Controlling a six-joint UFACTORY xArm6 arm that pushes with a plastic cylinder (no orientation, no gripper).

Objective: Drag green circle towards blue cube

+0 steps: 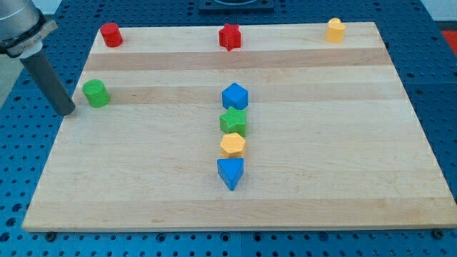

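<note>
Green circle (pixel 96 93): upright cylinder near the board's left edge, in the upper half; well apart from the blue cube, far to the view's left of it and level with it.
Board (pixel 321 178): light wooden top, largest item in view, resting on a blue perforated table (pixel 435 86).
Rod: dark, straight, slanting down from the view's top left corner.
My tip (pixel 67 111): at the board's left edge, just beside the green circle on its left and slightly below; contact cannot be confirmed. The tool is a plain rod with no jaws, so it neither spreads nor pinches anything.
Blue cube (pixel 234 96): near the board's centre, top of a close column of four blocks.
Green star (pixel 233 121): directly below the blue cube, touching or almost touching it.
Yellow hexagon (pixel 233 144): directly below the green star, close against it.
Blue triangle (pixel 230 173): bottom of the column, just below the yellow hexagon.
Red cylinder (pixel 111 34): top left corner of the board.
Red star (pixel 230 37): top edge, centre.
Yellow block (pixel 335 30): top edge, towards the right; shape unclear.
</note>
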